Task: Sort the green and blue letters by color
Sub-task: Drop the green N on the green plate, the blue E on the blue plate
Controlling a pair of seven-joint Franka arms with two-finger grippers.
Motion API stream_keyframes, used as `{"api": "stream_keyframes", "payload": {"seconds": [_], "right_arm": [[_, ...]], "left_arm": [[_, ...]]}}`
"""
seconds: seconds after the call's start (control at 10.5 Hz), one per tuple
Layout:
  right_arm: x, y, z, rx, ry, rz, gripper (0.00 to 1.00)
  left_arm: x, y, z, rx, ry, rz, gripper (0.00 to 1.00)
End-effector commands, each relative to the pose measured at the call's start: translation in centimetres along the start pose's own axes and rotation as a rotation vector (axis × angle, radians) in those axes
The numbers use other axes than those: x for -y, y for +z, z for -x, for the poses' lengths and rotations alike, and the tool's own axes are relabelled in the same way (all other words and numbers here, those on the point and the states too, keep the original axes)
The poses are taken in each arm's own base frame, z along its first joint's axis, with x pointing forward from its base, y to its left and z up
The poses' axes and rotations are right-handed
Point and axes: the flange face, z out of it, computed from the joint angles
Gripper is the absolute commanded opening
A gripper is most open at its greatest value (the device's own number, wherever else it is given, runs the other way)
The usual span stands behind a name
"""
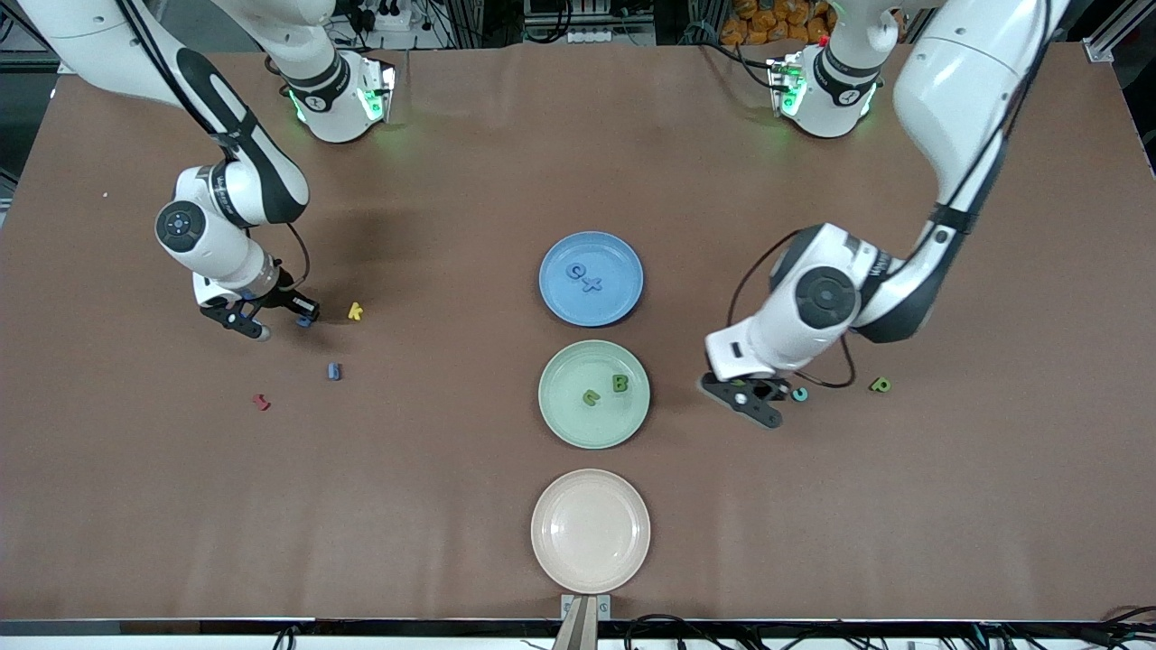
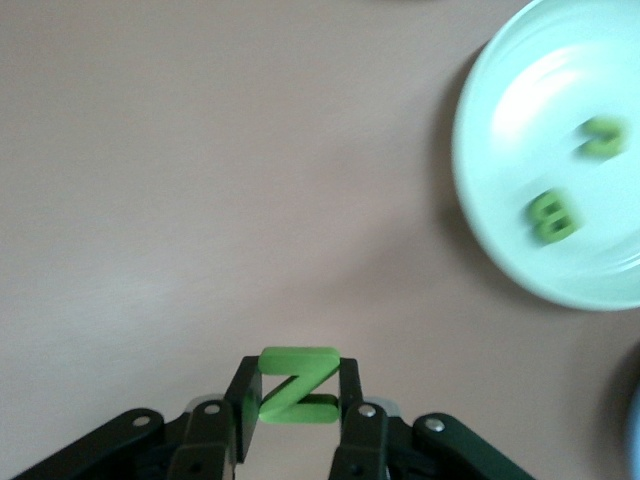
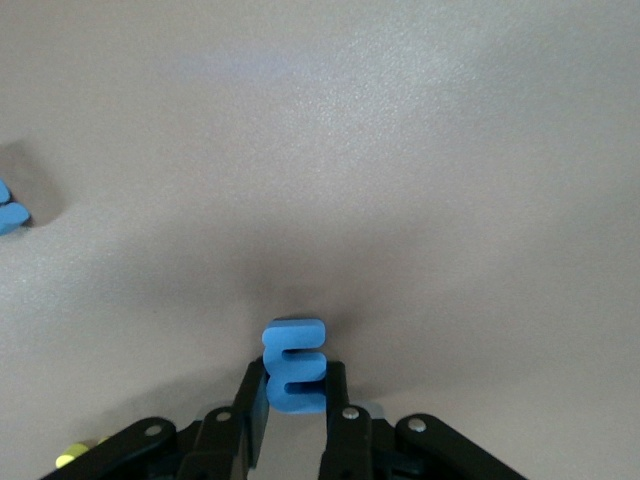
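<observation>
Brown table: two letters each are already sorted onto blue plate (image 1: 591,278) and green plate (image 1: 593,394). Green Z (image 2: 295,385) is clamped in left jaws, blue E (image 3: 294,365) in right jaws; others remain loose.

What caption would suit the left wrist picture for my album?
Left gripper shut on a green letter, beside the green plate holding two more.

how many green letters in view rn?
4: two on the green plate, a B and one unclear letter; a Z-shaped green letter held in the left gripper; a P on the table toward the left arm's end.
</observation>
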Motion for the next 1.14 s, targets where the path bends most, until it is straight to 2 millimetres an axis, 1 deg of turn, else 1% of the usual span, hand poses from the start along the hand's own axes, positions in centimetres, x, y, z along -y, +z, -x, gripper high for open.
{"api": "stream_keyframes", "payload": {"seconds": [0.0,0.09,0.19,0.28,0.47,0.57,0.66,0.76,0.85,0.95,1.04], "right_arm": [[0.5,-0.7,-0.6,-0.019,-0.012,-0.005,0.1],[0.9,-1.8,-1.0,-0.01,0.003,0.003,0.1],[2.6,-3.1,-0.9,0.009,0.012,0.0,0.1],[4.3,-4.4,-0.7,0.019,0.026,-0.017,0.1],[8.9,-6.9,0.8,0.031,0.036,-0.076,0.1],[11.4,-7.8,1.6,0.034,0.034,-0.113,0.1],[13.9,-8.6,2.8,0.041,0.032,-0.147,0.1],[16.8,-9.2,4.4,0.051,0.011,-0.177,0.1],[19.9,-9.3,6.7,0.066,-0.017,-0.193,0.1],[23.0,-9.5,9.2,0.075,-0.043,-0.198,0.1],[25.6,-9.5,11.3,0.085,-0.05,-0.202,0.1]], "left_arm": [[-8.2,1.6,-2.8,0.005,-0.163,0.048,0.0],[-11.7,2.8,-3.6,0.005,-0.203,0.058,0.0],[-14.0,4.3,-4.0,0.007,-0.243,0.04,0.0],[-15.8,5.3,-4.0,0.002,-0.258,-0.004,0.0],[-18.1,6.6,-4.0,-0.017,-0.294,-0.035,0.0],[-18.2,7.4,-4.0,-0.022,-0.313,-0.027,0.0],[-18.3,7.4,-4.0,-0.031,-0.324,-0.022,0.03],[-18.4,7.5,-4.0,-0.03,-0.328,-0.022,0.98],[-18.3,7.3,-4.0,-0.033,-0.328,-0.024,1.0],[-18.2,7.0,-4.1,-0.037,-0.331,-0.024,1.0],[-18.1,6.3,-4.3,-0.046,-0.331,-0.023,1.0]]}}
